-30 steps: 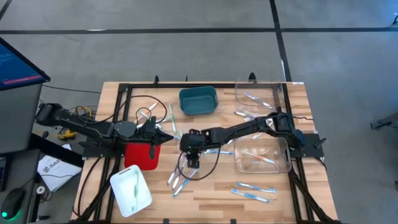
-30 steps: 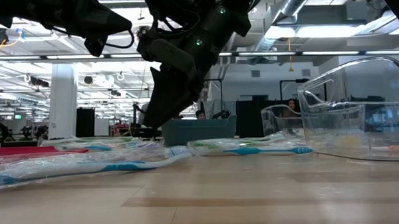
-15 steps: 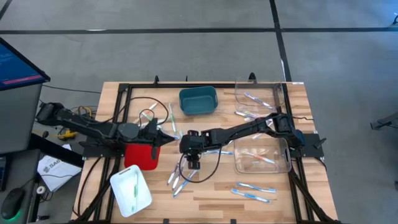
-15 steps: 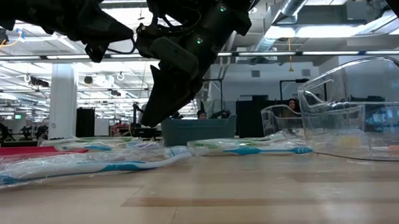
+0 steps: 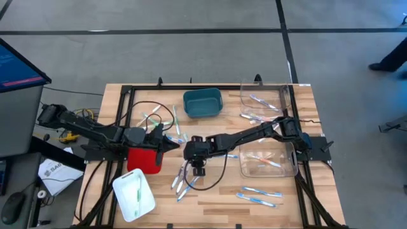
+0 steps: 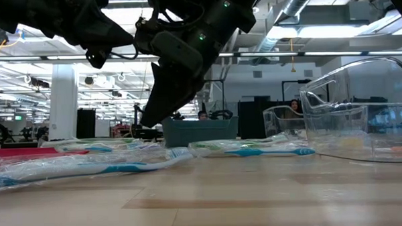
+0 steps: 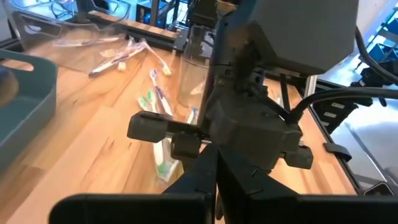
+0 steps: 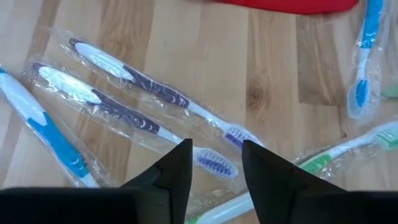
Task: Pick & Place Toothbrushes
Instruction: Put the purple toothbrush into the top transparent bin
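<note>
Several toothbrushes in clear wrappers lie flat on the wooden table (image 5: pixel 216 191). In the right wrist view two purple ones (image 8: pixel 134 78) (image 8: pixel 106 102) lie side by side, with a blue one (image 8: pixel 53 140) and a green one (image 8: pixel 348 152) nearby. My right gripper (image 8: pixel 216 165) (image 5: pixel 198 170) hangs open, pointing down over this pile. Its fingers stand either side of the bristle head (image 8: pixel 214 163) of one purple toothbrush. They do not touch it. My left gripper (image 5: pixel 173 144) (image 7: pixel 214 186) is shut on nothing, beside the red bin (image 5: pixel 145 159).
A teal bin (image 5: pixel 202 103) stands at the far middle. Two clear containers (image 5: pixel 264 98) (image 5: pixel 268 159) with toothbrushes are on the right. A white tray (image 5: pixel 133 194) sits near the front left. More toothbrushes (image 5: pixel 257 194) lie near the front right, and black cables (image 5: pixel 213 175) loop by my right gripper.
</note>
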Tool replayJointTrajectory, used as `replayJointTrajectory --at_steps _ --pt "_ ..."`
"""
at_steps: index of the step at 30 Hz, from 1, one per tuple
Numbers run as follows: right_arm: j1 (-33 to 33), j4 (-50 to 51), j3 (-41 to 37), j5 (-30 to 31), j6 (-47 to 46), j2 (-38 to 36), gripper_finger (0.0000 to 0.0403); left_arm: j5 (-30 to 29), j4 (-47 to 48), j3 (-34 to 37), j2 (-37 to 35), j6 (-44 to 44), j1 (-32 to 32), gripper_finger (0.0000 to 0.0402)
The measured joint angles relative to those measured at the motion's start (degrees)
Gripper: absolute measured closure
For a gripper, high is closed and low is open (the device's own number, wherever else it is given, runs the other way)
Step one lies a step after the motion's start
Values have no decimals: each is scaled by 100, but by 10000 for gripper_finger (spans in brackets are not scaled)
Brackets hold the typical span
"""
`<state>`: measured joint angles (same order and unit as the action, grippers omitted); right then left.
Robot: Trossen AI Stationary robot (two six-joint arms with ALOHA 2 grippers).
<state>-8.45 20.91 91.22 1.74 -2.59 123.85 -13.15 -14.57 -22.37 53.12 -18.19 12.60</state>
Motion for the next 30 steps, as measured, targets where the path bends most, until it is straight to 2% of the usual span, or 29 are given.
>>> replayJointTrajectory --at_steps 9,17,25,30 --pt "-25 -667 -519 -17 -262 -2 284 -12 -19 0 26 -32 138 401" --pt "-179 -923 -538 -17 -219 -2 285 -55 -78 -2 151 -139 195 401" --pt "-317 -1772 -536 -13 247 -2 285 -52 -349 0 949 -173 251 401" --pt "-399 -1763 -536 -13 260 -2 285 -48 -901 0 1456 -185 251 401"
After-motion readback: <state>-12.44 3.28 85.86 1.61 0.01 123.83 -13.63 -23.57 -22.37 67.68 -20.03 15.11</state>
